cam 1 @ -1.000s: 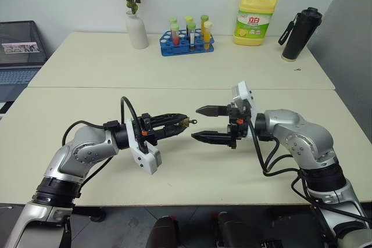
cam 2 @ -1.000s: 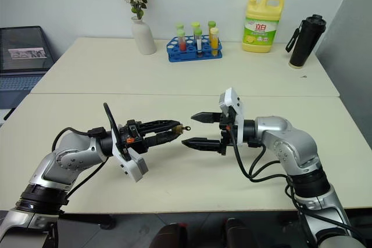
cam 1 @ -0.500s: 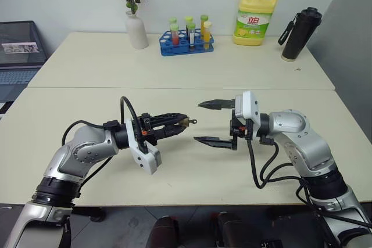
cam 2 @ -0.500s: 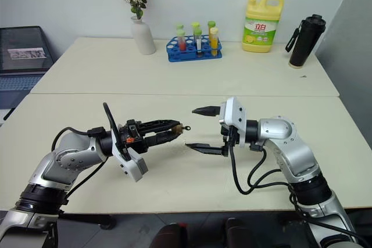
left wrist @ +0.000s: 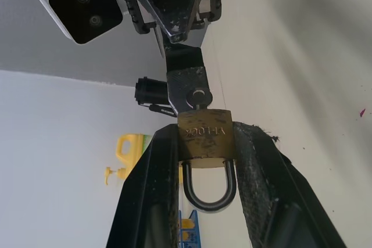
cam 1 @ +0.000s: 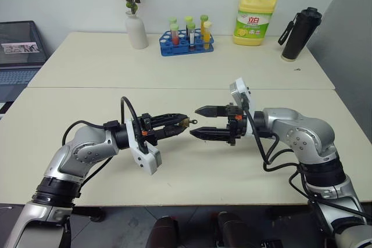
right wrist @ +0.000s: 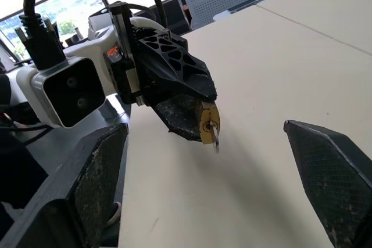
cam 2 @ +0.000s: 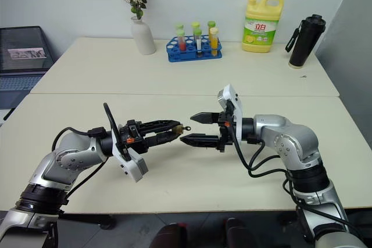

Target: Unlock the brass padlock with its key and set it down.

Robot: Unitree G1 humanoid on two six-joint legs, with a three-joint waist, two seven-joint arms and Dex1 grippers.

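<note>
Above the near table [cam 1: 192, 166], both arms meet level, fingertip to fingertip.

Left gripper [cam 1: 174, 125]: clamped on the brass padlock [left wrist: 204, 140]; its fingers [left wrist: 154, 196] press the two narrow sides of the body, and the shackle lies back between them.

Brass padlock: held clear of the table, keyhole end facing the right gripper [cam 1: 196, 121].

Key [right wrist: 214, 137]: already seated in the keyhole; its ring-like head projects from the padlock toward the right arm.

Right gripper: jaws spread wide and empty, one fingertip just above and one just below the key head, near it but apart.

Handling, padlock: probably light and rigid, with smooth brass faces that may slip or twist when the key is turned; the present grip across the narrow sides looks best for resisting that twist.

Handling, key: thin, stiff and very small; best taken by the flat ring head, pads squarely on its two faces, since a skewed pinch could pull it out of the lock or bend it.

Far table: vase [cam 1: 137, 30], tube rack [cam 1: 187, 42], yellow bottle [cam 1: 256, 17], black flask [cam 1: 299, 33], well apart from the work.
</note>
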